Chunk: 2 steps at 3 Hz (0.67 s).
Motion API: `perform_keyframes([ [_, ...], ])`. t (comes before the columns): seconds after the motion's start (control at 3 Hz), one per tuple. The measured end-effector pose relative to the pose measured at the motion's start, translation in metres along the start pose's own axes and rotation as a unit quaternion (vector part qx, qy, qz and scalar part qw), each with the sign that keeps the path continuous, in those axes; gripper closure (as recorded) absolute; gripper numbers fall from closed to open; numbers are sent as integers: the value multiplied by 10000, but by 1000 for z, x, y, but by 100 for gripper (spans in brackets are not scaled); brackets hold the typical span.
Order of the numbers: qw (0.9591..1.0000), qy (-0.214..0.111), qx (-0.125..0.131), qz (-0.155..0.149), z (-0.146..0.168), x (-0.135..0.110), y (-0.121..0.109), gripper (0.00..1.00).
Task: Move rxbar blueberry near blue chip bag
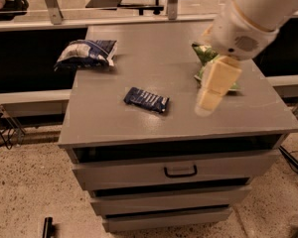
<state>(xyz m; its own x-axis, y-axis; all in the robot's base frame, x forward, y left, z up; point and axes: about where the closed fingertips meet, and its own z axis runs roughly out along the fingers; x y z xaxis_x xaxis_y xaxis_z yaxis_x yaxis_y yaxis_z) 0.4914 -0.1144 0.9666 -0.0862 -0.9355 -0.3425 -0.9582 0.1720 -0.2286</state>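
Your bar lies flat on the desk, about mid-width and toward the near edge. It is turned a little askew, with bare top on every side. Nothing touches it, so you have room to come straight down on it.

The chip bag sits at the far left corner, close to the left edge and well apart from the bar. It is puffy and crumpled. The bar therefore has to travel far and left. Set it down just beside the bag rather than against it, since a nudge could push the bag toward that edge.

The gripper hangs over the desk to the right of the bar, apart from it. You cannot tell whether it is released or clenched. It points downward, which reads as an approach not yet finished.

Behind it, partly hidden by the arm, lies the green bag at the far right. Keep clear of it when you cross leftward.
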Motion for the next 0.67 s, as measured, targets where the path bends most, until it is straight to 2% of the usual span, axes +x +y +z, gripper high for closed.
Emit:
perform_keyframes([
  [0.33, 9996, -199, -179, 3, 28, -27, -11, 0],
  [0.67, 9989, -293, -313, 176, 54, -35, -25, 0],
])
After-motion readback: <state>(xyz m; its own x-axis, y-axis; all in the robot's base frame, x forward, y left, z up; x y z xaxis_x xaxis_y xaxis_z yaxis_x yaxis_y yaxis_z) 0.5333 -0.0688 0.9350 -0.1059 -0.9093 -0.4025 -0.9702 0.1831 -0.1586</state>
